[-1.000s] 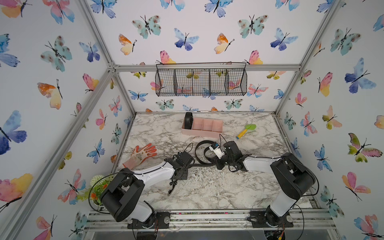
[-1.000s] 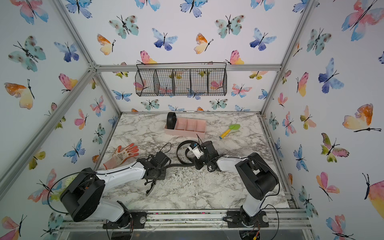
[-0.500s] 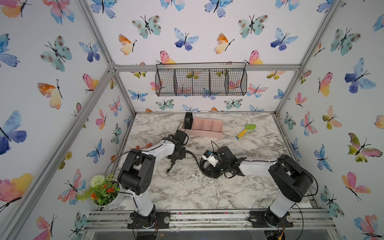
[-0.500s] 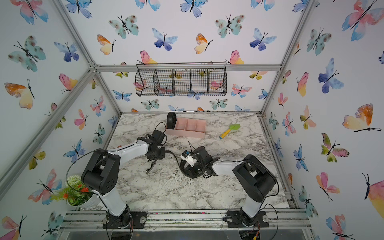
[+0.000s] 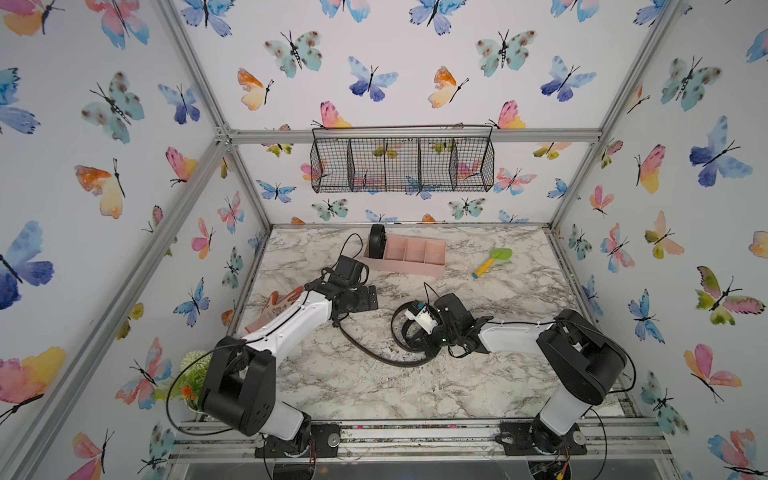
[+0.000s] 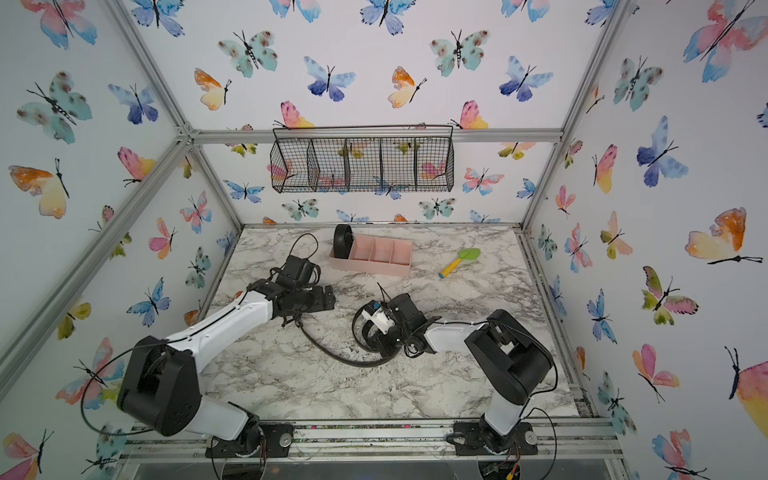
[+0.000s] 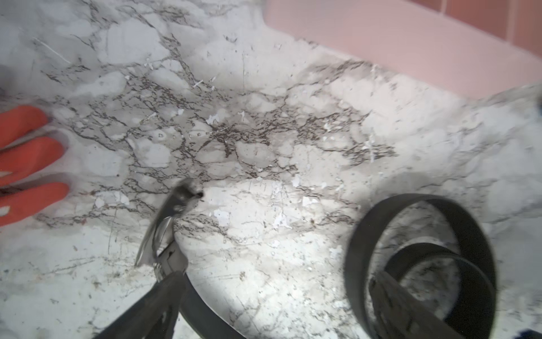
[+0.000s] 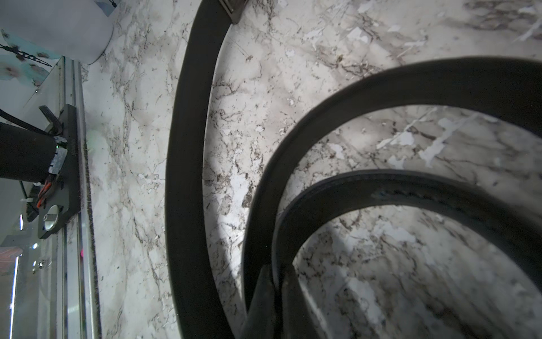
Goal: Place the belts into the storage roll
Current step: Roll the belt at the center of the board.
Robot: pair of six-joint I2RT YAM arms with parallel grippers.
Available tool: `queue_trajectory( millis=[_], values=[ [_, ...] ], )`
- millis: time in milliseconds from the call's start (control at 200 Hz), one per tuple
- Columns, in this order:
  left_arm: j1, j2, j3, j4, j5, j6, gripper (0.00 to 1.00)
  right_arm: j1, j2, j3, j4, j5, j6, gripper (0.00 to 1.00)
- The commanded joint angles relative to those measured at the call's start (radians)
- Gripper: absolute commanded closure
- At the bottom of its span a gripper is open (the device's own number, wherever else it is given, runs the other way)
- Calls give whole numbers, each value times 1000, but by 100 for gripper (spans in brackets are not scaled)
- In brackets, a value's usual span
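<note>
The right claw (image 8: 275, 281) is closed on the loose belt (image 5: 374, 354), which lies half coiled on the table (image 5: 374, 395). The left claw (image 7: 275, 278) stands open beside the buckle (image 7: 164, 234). The rolled belt (image 5: 377, 241) sits in the end compartment of the tray (image 5: 415, 268).

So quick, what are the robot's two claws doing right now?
Left gripper: open, holding nothing.
Right gripper: closed on the loosely coiled black leather-like belt.

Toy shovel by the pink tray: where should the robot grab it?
By its yellow handle, from straight above, pinching across it. The toy shovel lies flat on the table, and the handle is narrow and straight, the green blade wider.
</note>
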Motion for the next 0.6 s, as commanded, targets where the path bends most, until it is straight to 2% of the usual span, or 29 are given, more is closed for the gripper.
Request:
queue_trajectory(
  millis=[0,95,200,295,375,501,596],
  values=[
    [-9,-72,-166,44,128,-184,2,11,-5,-33,-42,-20,35,97],
    [-29,-145,-273,75,132,-305,2,11,-5,-36,-35,-21,40,97],
    [-75,-182,-298,15,97,-400,2,12,-5,-38,-31,-26,42,97],
    [-160,-179,-291,-49,60,-479,2,11,-3,-37,-34,-28,37,97],
    [-201,-177,-320,-36,82,-564,2,11,-6,-33,-39,-27,30,97],
    [-229,-174,-379,39,68,-667,2,12,-21,-38,-32,-19,30,97],
    [-229,-133,-382,65,60,-697,0,11,-32,-51,-19,-19,37,97]
  ],
)
